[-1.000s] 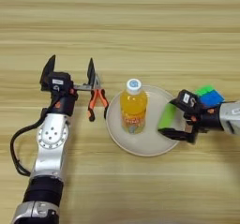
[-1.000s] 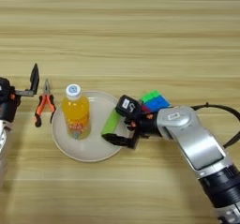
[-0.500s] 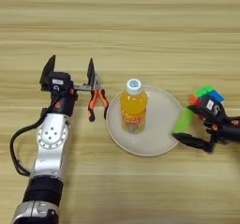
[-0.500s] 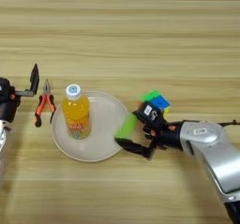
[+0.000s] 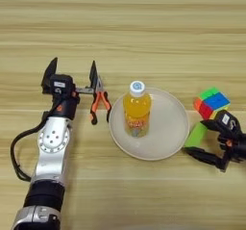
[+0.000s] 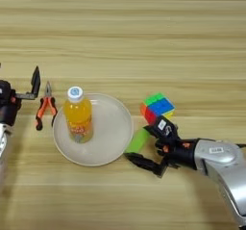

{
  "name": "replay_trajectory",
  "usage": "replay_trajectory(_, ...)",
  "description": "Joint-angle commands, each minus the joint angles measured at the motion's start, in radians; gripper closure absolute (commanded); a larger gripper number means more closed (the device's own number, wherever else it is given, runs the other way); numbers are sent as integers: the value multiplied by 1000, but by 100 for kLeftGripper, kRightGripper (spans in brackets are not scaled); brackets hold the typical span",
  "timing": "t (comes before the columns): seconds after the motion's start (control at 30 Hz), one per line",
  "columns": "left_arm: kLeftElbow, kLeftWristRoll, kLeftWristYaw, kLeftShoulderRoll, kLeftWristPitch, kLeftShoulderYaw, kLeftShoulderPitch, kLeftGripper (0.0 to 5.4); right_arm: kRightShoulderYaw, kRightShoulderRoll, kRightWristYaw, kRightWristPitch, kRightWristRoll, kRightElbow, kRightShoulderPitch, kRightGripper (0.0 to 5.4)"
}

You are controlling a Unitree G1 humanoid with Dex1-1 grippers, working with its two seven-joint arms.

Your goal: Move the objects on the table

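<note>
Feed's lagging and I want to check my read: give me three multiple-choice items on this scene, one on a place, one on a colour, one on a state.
1. Where is the bottle?
A. on the plate
B. on the bare table
C. on the cube

2. What colour is the block by the right gripper?
A. red
B. light green
C. white

3. How are the left gripper fingers?
A. shut on the pliers
B. shut on nothing
C. open

Answers: 1 A, it stands upright inside the rim; 2 B, green shows between the black fingers; 3 C, both fingers stand apart, holding nothing.
</note>
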State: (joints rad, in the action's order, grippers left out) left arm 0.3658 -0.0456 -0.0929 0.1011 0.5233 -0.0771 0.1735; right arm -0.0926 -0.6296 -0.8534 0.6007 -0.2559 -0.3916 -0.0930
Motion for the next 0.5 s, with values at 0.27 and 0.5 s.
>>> replay_trajectory(0.27,24,3,-4,10,9,-6,25,0,-30,-15,10,-50,26,67,-31,88)
replay_trajectory(0.5,36,5,-3,8,13,-5,31,0,-47,-10,12,-70,39,97,-29,88)
